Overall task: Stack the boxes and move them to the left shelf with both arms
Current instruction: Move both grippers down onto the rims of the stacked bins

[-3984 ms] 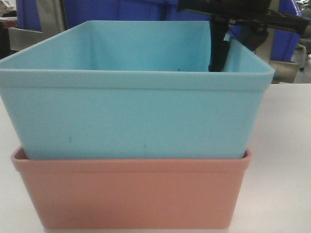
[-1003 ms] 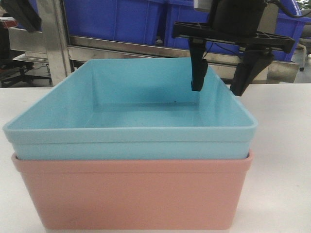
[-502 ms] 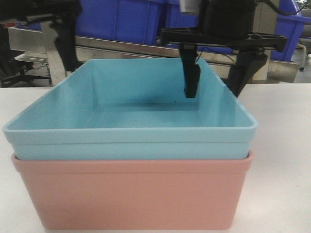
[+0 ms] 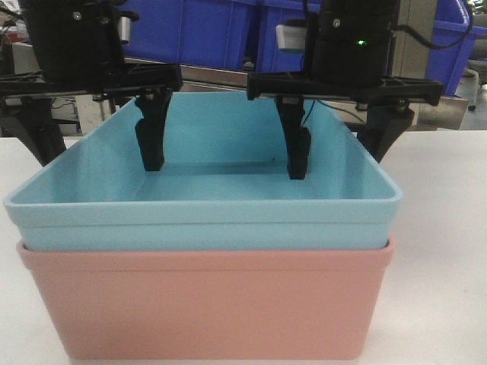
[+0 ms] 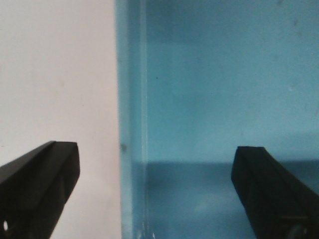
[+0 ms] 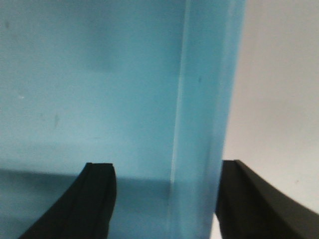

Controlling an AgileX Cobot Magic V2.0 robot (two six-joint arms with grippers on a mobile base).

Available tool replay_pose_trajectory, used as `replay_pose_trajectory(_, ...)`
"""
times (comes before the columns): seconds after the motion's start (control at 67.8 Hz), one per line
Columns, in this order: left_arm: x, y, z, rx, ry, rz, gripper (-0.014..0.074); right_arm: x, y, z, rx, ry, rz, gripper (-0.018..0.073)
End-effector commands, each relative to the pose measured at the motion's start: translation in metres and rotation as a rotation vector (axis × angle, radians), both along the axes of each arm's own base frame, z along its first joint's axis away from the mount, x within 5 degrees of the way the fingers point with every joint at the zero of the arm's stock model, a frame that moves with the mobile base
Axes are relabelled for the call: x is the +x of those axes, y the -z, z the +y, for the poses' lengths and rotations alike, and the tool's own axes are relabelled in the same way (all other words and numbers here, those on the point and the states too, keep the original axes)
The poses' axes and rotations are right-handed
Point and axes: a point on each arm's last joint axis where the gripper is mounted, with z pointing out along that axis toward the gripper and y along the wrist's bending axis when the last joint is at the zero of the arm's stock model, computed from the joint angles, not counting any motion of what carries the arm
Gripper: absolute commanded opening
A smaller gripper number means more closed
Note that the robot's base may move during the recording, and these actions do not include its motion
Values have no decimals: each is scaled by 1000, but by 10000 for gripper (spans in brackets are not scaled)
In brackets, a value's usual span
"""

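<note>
The light blue box sits nested inside the salmon pink box on the white table. My left gripper is open and straddles the blue box's left wall, one finger inside and one outside. My right gripper is open astride the right wall, with one finger inside the box. In the wrist views the left gripper and right gripper each show a wide gap around the rim. The left shelf is out of view.
A steel rack holding large dark blue bins stands just behind the boxes. White table surface extends to the right of the stack and on its left.
The blue box, raised and tilted four seconds ago, now rests level in the pink one. The left gripper has come down over the left wall. The right gripper has lowered and shifted slightly left.
</note>
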Motion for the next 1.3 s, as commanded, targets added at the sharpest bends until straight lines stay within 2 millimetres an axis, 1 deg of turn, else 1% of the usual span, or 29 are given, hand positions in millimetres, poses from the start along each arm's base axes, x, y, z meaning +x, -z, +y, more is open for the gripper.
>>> replay_pose_trajectory(0.0, -3, -22, -3, -55, -11, -49, 511, -1, -22, -2, 43, 10, -72, 508)
replay_pose_trajectory(0.266, 2, -4, -8, -57, -20, 6, 511, -5, -7, -4, 31, 12, -51, 508)
replay_pose_trajectory(0.576, 1, -4, -5, -16, -10, 20, 511, -5, -6, -4, 33, 12, -55, 508)
replay_pose_trajectory(0.989, 1, -4, -5, -17, -10, 18, 501, -5, -6, -4, 33, 12, -55, 503)
replay_pose_trajectory(1.077, 1, -4, -5, -18, -12, 17, 436, -5, -6, -4, 33, 12, -55, 453)
replay_pose_trajectory(1.151, 1, -4, -5, -19, -18, 18, 353, -5, -6, -4, 33, 12, -55, 361)
replay_pose_trajectory(1.21, 2, -4, -5, -19, -33, 17, 271, -5, -6, -4, 32, 12, -54, 255)
replay_pose_trajectory(1.284, 2, -4, -4, -15, -37, 12, 143, -5, -6, -4, 31, 12, -51, 125)
